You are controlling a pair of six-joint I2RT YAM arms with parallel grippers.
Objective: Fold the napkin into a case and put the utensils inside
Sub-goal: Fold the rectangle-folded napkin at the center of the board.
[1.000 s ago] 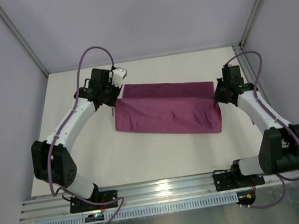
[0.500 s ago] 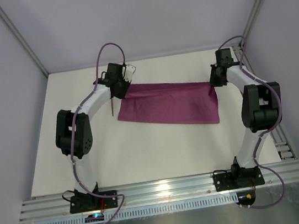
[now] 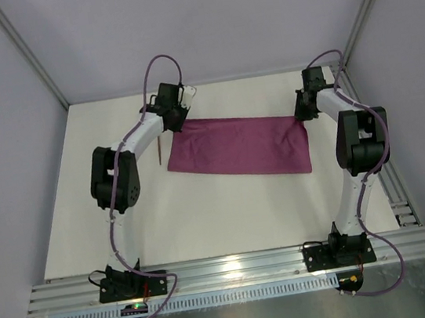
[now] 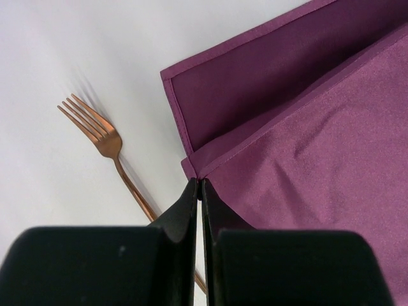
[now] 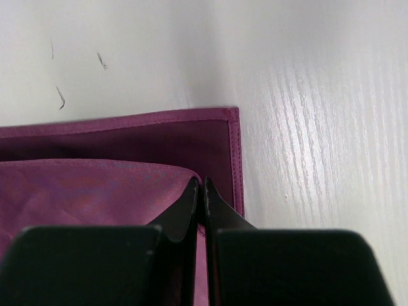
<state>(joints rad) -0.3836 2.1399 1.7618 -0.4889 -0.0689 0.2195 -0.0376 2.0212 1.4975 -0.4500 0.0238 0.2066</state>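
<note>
The magenta-purple napkin (image 3: 238, 146) lies folded over itself as a long rectangle at the back of the white table (image 3: 203, 208). My left gripper (image 3: 175, 123) is shut on the napkin's upper layer at its far left corner (image 4: 199, 172). My right gripper (image 3: 302, 112) is shut on the upper layer at the far right corner (image 5: 191, 175). The lower layer shows beyond both held corners (image 4: 255, 83) (image 5: 159, 137). A copper fork (image 4: 105, 137) lies on the table just left of the napkin; it also shows in the top view (image 3: 161, 149). A second utensil is not visible.
Aluminium frame posts (image 3: 24, 55) and grey walls enclose the table. A rail (image 3: 236, 270) runs along the near edge with the arm bases on it. Another rail (image 3: 398, 196) runs down the right side.
Both grippers have carried the napkin's near edge away from me, toward the far edge, folding the top layer over. The napkin now looks narrower. Both arms are stretched out further.
</note>
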